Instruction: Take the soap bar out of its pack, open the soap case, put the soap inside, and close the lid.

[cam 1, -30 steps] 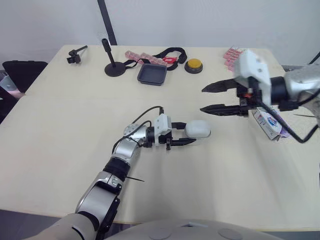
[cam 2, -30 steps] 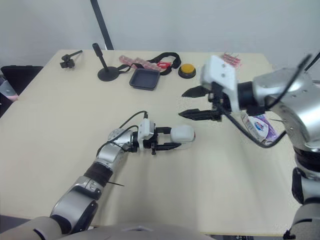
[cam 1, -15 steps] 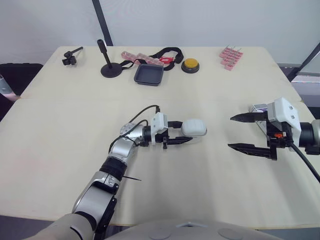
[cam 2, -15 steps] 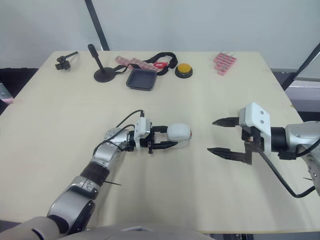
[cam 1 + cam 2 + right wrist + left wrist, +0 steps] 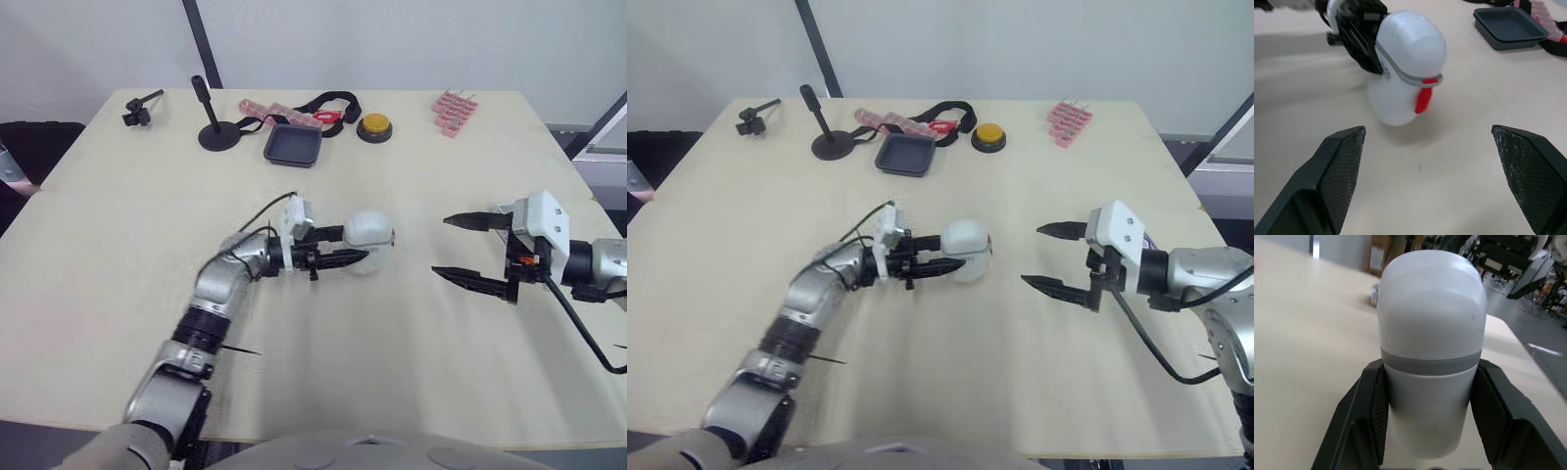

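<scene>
Above the table (image 5: 108, 294), left gripper (image 5: 355, 245) clamps the soap case (image 5: 368, 227).

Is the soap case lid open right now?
No, the soap case is closed, with its red latch down across the grey seam.

The soap case (image 5: 367, 230), white, grey-banded and lid shut, is clamped tilted in the left hand (image 5: 358, 245) near the worktop's (image 5: 392, 333) centre, red latch (image 5: 1422, 99) toward 3 o'clock.
</scene>
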Robot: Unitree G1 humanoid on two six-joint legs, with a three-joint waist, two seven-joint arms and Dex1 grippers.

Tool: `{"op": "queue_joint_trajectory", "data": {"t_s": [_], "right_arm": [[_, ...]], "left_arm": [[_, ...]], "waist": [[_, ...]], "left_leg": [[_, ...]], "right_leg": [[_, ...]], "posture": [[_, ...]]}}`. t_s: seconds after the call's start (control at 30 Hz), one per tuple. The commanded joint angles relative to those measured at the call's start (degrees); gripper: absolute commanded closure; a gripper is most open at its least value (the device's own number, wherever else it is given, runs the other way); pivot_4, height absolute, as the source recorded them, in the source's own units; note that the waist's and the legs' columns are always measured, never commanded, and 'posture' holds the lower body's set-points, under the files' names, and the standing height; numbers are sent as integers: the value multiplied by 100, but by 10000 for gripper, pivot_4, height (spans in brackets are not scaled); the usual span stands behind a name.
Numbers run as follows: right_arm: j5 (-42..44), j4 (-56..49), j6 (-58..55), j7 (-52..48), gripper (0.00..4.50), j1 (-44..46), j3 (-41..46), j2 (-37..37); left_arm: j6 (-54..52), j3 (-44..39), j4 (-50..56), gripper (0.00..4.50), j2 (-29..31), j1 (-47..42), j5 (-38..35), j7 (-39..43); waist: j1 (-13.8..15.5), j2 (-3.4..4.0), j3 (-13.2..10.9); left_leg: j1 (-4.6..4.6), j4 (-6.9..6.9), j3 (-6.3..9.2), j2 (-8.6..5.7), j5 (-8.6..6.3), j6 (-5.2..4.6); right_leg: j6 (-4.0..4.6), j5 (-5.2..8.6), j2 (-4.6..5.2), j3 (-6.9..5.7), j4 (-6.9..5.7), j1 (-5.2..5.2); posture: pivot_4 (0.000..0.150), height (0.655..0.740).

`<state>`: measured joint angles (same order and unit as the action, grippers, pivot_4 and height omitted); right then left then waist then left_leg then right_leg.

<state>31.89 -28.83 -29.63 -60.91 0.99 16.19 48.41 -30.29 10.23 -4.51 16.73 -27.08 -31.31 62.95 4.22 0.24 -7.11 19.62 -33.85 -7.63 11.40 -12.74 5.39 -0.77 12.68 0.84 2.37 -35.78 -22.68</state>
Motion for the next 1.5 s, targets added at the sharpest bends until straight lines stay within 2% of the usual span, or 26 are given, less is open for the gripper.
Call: {"op": "queue_joint_trajectory", "data": {"t_s": [0.03, 0.17, 0.23, 0.3, 0.43, 0.6, 0.67, 0.77, 0.83, 0.9, 1.0, 1.13, 1.2, 1.23, 1.37, 1.43, 1.5], "right_arm": [[42, -229, 231, -65, 435, -230, 22, 16], [24, -209, 326, 5, 435, -271, -119, -46], [-34, -182, 379, 97, 435, -237, -252, -114], [-96, -159, 432, 157, 435, -224, -364, -160], [-209, -130, 545, 281, 435, -222, -557, -232], [-261, -96, 593, 416, 435, -188, -667, -266], [-307, -87, 614, 446, 0, -171, -710, -272], [-331, -77, 634, 472, 0, -133, -747, -278], [-319, -89, 624, 503, 0, -77, -769, -290], [-304, -127, 600, 547, 0, -29, -791, -304], [-265, -178, 596, 614, 0, 17, -811, -350], [-274, -155, 559, 760, 0, 63, -925, -475], [-469, -56, 633, 864, 0, 26, -1069, -547], [-637, 13, 719, 909, 0, -36, -1167, -564], [-1057, 305, 1195, 1203, 0, -318, -1315, -850], [-1343, 475, 1500, 1373, 0, -410, -1357, -984], [-1503, 612, 1512, 1580, 0, -473, -1393, -1103]], "left_arm": [[-2011, -538, 724, 26430, 196, -112, -1118, -639], [-3508, -757, 891, 26430, 270, -8, -1698, -1241], [-3881, -782, 896, 26430, 174, 89, -1806, -1496], [-4266, -949, 717, 26430, -38, 69, -1958, -1813], [-5045, -1705, 19, 26430, -935, -92, -2169, -2879], [-5570, -2054, -325, 26430, -1306, -107, -2073, -3507], [-5680, -2223, -454, 16185, -1381, -182, -2001, -3732], [-5744, -2436, -525, 5284, -1471, -302, -1928, -3987], [-5881, -2725, -535, 558, -1491, -551, -1891, -4249], [-6136, -3009, -409, 558, -1398, -788, -1992, -4403], [-6221, -2926, -120, 558, -950, -875, -2480, -4504], [-6221, -2441, 782, 558, 27, -568, -3171, -4069], [-6063, -2222, 1466, 558, 565, -259, -3117, -3664], [-5618, -2068, 1848, 558, 879, -3, -2936, -3311], [-2646, -1405, 2872, 558, 2023, 1521, -1421, -1562], [-1486, -1382, 2793, 558, 2022, 2053, -868, -1314], [-796, -1563, 2561, 558, 1722, 2351, -498, -1634]], "waist": [[21, 0, -1], [17, 0, -1], [11, 0, -1], [14, 0, -2], [26, -5, -4], [-10, -9, -7], [-9, -10, -7], [-5, -10, -7], [-3, -11, -8], [-8, -13, -10], [-53, -11, -11], [-54, -10, -12], [-45, -7, -11], [-44, -7, -10], [-49, -5, -9], [-33, -1, -11], [-20, 1, -11]], "left_leg": [[2, 0, 0, -2, 0, 3], [8, 0, 0, -7, 2, 14], [8, 0, 0, -7, 8, 27], [10, 2, 1, -8, 8, 31], [16, -1, 7, -13, 9, 32], [19, 0, 14, -13, 8, 32], [18, 0, 18, -12, 8, 33], [17, -1, 22, -13, 8, 33], [12, -2, 23, -14, 8, 33], [11, -3, 24, -14, 9, 32], [9, -1, 27, -13, 9, 33], [20, 6, 33, -10, 6, 40], [32, 10, 39, -9, 2, 45], [38, 12, 43, -7, 2, 47], [52, 33, 57, -3, 1, 50], [53, 43, 59, -3, 1, 50], [56, 44, 61, -7, 2, 50]], "right_leg": [[0, 0, 0, -1, 3, 0], [0, 0, 1, 0, 18, 3], [0, 0, 0, 0, 19, 3], [0, 0, -2, -1, 22, 3], [0, 0, 1, -4, 33, 10], [-28, -16, -4, -5, 43, 14], [-29, -17, -6, -7, 44, 16], [-29, -17, -5, -9, 47, 23], [-29, -17, -2, -11, 48, 28], [-28, -17, -2, -11, 47, 29], [-29, -17, -4, -12, 46, 29], [-30, -16, -9, -19, 56, 26], [-31, -15, -10, -30, 69, 24], [-32, -15, -9, -39, 78, 25], [-33, -15, -8, -62, 114, 30], [-35, -15, -5, -70, 122, 31], [-36, -15, 0, -75, 121, 30]], "posture": [[1500, 7400], [1500, 7400], [1500, 7400], [1500, 7400], [1500, 7400], [1500, 7400], [1500, 7400], [1500, 7400], [1500, 7400], [1500, 7400], [1500, 7400], [1500, 7400], [1500, 7400], [1500, 7400], [1500, 7400], [1500, 7400], [1500, 7400]]}}
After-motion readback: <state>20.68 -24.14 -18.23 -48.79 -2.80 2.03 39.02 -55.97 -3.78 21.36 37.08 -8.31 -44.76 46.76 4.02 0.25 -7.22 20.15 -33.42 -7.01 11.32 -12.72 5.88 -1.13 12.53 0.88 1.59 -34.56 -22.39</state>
